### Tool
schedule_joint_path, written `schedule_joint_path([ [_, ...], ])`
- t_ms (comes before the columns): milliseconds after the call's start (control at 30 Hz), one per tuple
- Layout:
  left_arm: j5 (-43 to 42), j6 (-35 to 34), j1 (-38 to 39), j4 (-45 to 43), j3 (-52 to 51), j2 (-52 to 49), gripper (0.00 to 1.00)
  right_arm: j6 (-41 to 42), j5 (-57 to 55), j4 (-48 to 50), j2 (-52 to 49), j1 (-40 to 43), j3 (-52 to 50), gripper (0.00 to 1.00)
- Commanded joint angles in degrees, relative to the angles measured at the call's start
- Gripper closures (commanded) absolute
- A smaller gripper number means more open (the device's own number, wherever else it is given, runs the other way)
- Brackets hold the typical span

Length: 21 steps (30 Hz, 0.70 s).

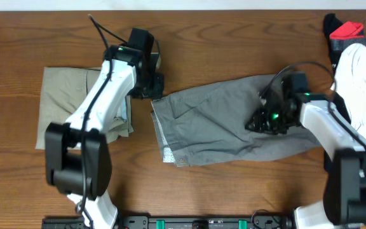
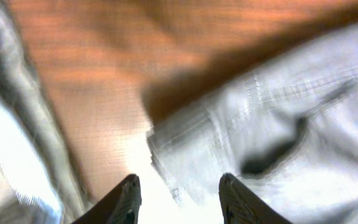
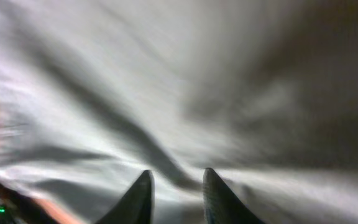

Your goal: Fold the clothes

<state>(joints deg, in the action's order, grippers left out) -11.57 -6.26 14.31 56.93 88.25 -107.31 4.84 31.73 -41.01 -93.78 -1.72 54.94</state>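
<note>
Overhead, grey shorts lie spread in the middle of the table, with khaki shorts folded at its left. The left jaws stand apart, empty, beside the grey waistband corner; the right jaws, narrowly parted, hang over grey cloth, gripping nothing

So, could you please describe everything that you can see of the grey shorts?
The grey shorts are soft, cotton-looking cloth, lying flat but creased on the wooden table, centre-right. The waistband end points left, with a pale lining edge showing; seams and a pocket slit are visible. The right claw is over their right part, and the left claw by their upper-left corner.
</note>
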Motion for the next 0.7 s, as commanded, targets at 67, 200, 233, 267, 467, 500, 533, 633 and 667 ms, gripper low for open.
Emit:
schedule_joint_path([
  [67, 0.2, -10.7, 0.1, 8.9, -1.0, 1.6, 0.56, -1.8, 5.8, 2.9, 8.8, 0.5, 0.2, 0.38],
  [200, -7.7, -11.6, 0.1, 6.3, -9.0, 1.6, 0.56, -1.4, 4.8, 2.9, 11.0, 0.6, 0.2, 0.30],
  [233, -9.3, -11.7, 0.1, 4.8, -11.5, 1.6, 0.56, -1.1, 4.7, 2.9, 11.0, 0.6, 0.2, 0.31],
  [267, -10.8, -11.6, 0.1, 3.2, -13.5, 1.6, 0.56, -1.0, 4.7, 2.8, 11.0, 0.6, 0.2, 0.30],
  [467, -14.0, -11.7, 0.1, -5.6, -23.3, 1.6, 0.44, -1.0, 4.7, 2.0, 11.0, 0.6, 0.2, 0.33],
  [500, -14.0, -11.6, 0.1, -6.6, -24.2, 1.6, 0.42, -1.0, 4.7, 1.9, 11.0, 0.6, 0.2, 0.33],
  [533, -14.0, -11.7, 0.1, -7.6, -25.0, 1.6, 0.41, -1.0, 4.7, 1.8, 11.0, 0.6, 0.2, 0.34],
  [633, -15.4, -11.6, 0.2, -10.6, -27.0, 1.6, 0.33, -1.1, 4.7, 1.5, 11.0, 0.6, 0.2, 0.35],
  [667, -16.3, -11.6, 0.2, -11.8, -27.8, 1.6, 0.30, -1.1, 4.7, 1.5, 11.0, 0.6, 0.2, 0.35],
])
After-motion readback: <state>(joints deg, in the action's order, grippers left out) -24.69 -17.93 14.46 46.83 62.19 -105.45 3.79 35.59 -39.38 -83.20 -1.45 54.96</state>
